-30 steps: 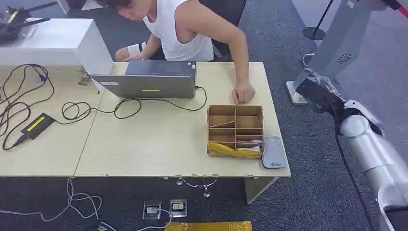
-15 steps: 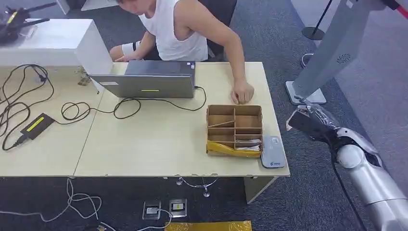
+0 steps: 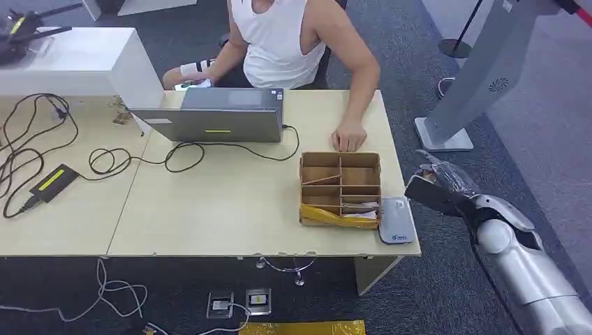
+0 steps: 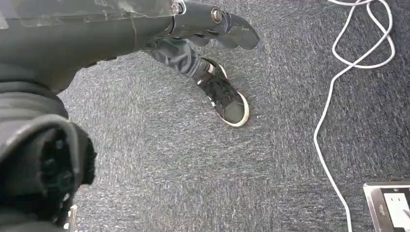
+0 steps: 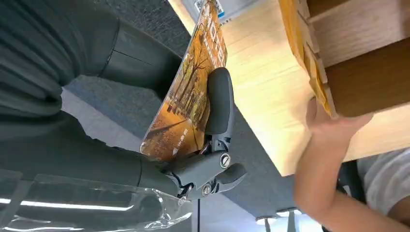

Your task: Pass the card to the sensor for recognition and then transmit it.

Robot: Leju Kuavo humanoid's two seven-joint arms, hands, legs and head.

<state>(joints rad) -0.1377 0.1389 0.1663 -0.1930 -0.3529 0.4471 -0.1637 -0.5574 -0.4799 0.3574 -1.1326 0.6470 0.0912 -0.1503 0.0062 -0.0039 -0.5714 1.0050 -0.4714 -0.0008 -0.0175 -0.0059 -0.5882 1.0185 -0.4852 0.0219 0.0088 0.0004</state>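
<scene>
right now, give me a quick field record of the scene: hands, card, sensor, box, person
right hand: holds the card, off the table's right end
card: orange autumn-tree print, gripped edgewise
sensor: grey reader flat on the table corner, beside the box
box: cardboard divider tray
left hand: hangs over the carpet, holds nothing
person: hand resting on the table behind the box

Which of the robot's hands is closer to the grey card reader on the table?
Right. The right hand, holding the card, hovers just beside the card reader. The left hand hangs over the carpet.
</scene>
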